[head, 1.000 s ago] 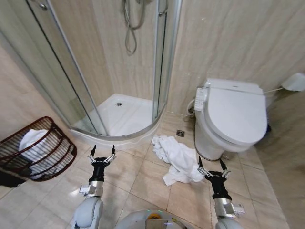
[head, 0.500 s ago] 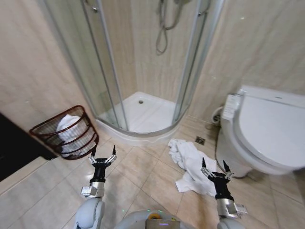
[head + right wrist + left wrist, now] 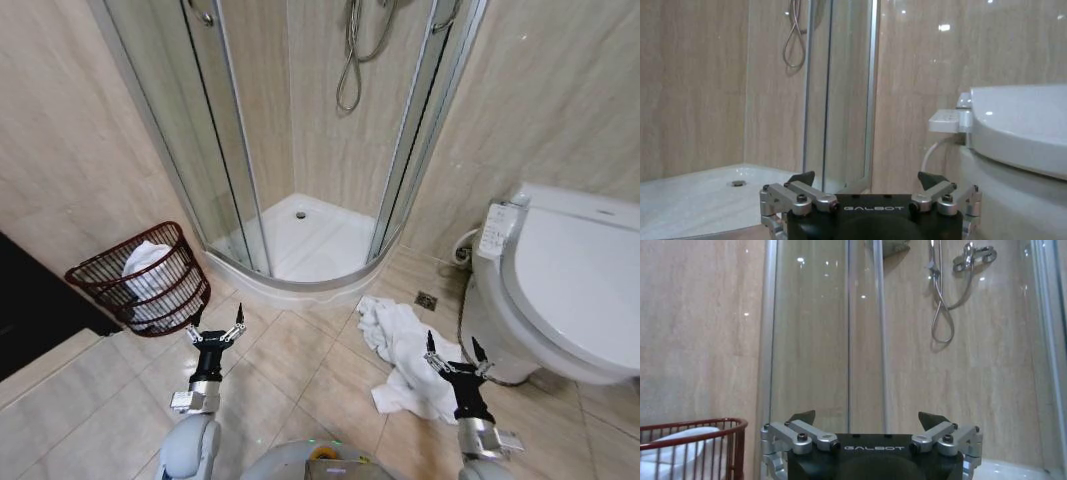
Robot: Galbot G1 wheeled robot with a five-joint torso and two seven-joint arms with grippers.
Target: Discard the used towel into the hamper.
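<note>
A crumpled white towel (image 3: 406,352) lies on the tiled floor between the shower base and the toilet. The hamper (image 3: 140,279), a dark reddish-brown wire basket, stands tilted against the left wall with white cloth inside; its rim also edges the left wrist view (image 3: 687,426). My left gripper (image 3: 216,327) is open and empty, held up just right of the hamper. My right gripper (image 3: 451,348) is open and empty, over the towel's right edge. In the wrist views both the left gripper (image 3: 867,416) and the right gripper (image 3: 867,176) hold nothing.
A glass corner shower (image 3: 310,150) with a raised white base (image 3: 300,240) fills the middle. A white toilet (image 3: 565,285) stands at the right. A dark opening (image 3: 30,310) is at the far left. Open tile floor (image 3: 290,370) lies ahead of me.
The whole view has swung left and tilted up, so hamper, towel and toilet all shifted right. Both arms keep the same raised, open pose.
</note>
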